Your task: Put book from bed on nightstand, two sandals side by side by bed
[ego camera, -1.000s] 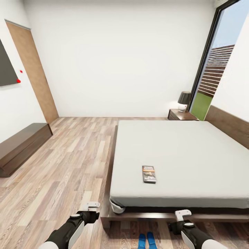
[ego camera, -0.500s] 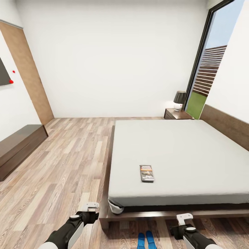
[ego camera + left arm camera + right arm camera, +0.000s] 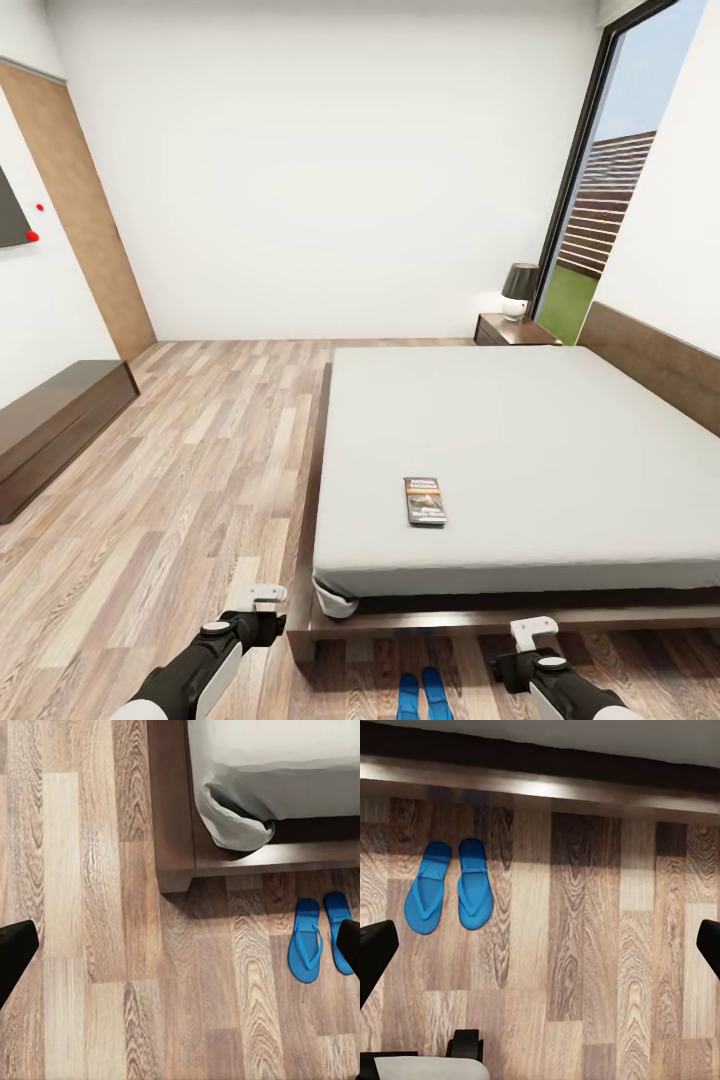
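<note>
Parked at side of bed (image 3: 520, 440), both arms low over floor.

Left gripper (image 3: 262, 594): fingers spread wide, nothing between. Right gripper (image 3: 530, 628): same, spread and empty.

Sandals (image 3: 448, 894) on floor side by side, heels toward bed frame, just beside it; this part judged done.

Book (image 3: 424, 500) flat on mattress near foot edge, untouched.

Nightstand (image 3: 512, 330) at far headboard corner, lamp (image 3: 519, 290) on top. Well apart from book; needs carry around bed.

Head looks across the bed (image 3: 520, 440); wrists share floor sandals (image 3: 319, 937).
</note>
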Tool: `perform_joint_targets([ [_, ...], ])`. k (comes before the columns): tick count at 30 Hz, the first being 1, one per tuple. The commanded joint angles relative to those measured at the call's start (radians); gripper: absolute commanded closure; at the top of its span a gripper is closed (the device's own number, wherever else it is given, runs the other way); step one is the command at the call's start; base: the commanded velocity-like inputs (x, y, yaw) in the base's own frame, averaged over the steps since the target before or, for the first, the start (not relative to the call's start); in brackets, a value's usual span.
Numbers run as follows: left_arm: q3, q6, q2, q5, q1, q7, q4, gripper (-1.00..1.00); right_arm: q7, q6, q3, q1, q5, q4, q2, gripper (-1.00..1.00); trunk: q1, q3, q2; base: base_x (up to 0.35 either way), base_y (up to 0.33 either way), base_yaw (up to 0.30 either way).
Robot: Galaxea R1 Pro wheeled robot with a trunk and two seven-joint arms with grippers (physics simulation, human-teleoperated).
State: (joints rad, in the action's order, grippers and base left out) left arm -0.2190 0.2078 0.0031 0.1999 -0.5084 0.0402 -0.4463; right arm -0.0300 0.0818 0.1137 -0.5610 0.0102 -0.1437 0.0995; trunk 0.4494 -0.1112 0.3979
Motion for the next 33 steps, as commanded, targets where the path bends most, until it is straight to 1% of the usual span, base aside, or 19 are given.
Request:
perform_joint_targets([
  [1, -0.005, 0.005, 0.001, 0.01, -0.001, 0.004, -0.002, -1.0, -0.003, 0.007, 0.008, 0.0, 0.001, -0.002, 0.0, -1.0, 0.001, -0.002, 0.002, 0.0, 0.0, 0.0],
  [14, -0.005, 0.005, 0.001, 0.01, -0.001, 0.004, -0.002, -1.0, -0.003, 0.007, 0.008, -0.001, 0.001, -0.002, 0.001, -1.0, 0.001, -0.002, 0.002, 0.0, 0.0, 0.001],
  [17, -0.005, -0.006, -0.002, 0.009, 0.002, 0.004, -0.002, -1.0, -0.004, 0.007, 0.007, -0.005, 0.004, -0.002, -0.009, -1.0, 0.001, -0.003, 0.002, 0.0, 0.0, 0.069],
  [19, -0.005, -0.016, -0.004, 0.008, 0.004, 0.004, -0.003, -1.0, -0.005, 0.008, 0.007, -0.008, 0.008, -0.002, -0.02, -1.0, 0.001, -0.003, 0.002, 0.0, 0.0, 0.164],
  [23, -0.005, -0.022, -0.006, 0.008, 0.006, 0.004, -0.003, -1.0, -0.006, 0.008, 0.006, -0.01, 0.01, -0.002, -0.028, -1.0, 0.001, -0.005, 0.002, 0.0, 0.0, 0.217],
  [33, -0.005, -0.026, -0.007, 0.007, 0.007, 0.004, -0.004, -1.0, -0.007, 0.01, 0.007, -0.011, 0.011, -0.002, -0.033, -1.0, 0.001, -0.011, 0.002, 0.0, 0.0, 0.266],
])
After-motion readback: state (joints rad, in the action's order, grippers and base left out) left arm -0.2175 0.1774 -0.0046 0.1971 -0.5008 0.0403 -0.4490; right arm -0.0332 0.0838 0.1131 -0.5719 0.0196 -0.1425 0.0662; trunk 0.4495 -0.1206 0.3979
